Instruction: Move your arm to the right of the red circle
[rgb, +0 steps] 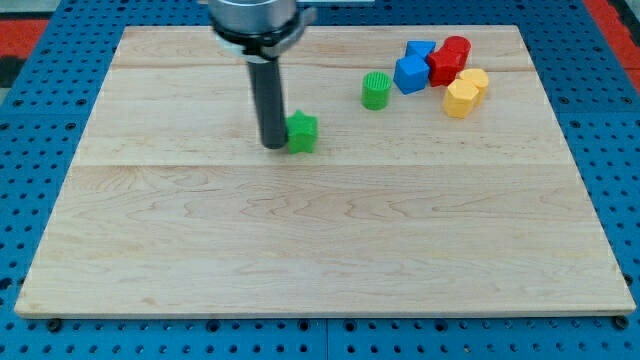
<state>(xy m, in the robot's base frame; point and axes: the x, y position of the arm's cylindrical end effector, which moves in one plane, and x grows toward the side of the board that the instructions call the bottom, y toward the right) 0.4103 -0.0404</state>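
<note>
The red circle block (457, 47) stands near the view's top right, in a cluster with a second red block (443, 67), a blue cube (410, 74) and another blue block (419, 49). Two yellow blocks (461, 98) (474, 81) lie just below them. My tip (273, 145) rests on the board at the view's upper middle, touching the left side of a green star-like block (302, 132). The tip is far to the left of the red circle. A green cylinder (376, 90) stands between the tip and the cluster.
The wooden board (320, 250) lies on a blue perforated table (30, 150). The arm's grey body (255, 22) hangs over the view's top middle.
</note>
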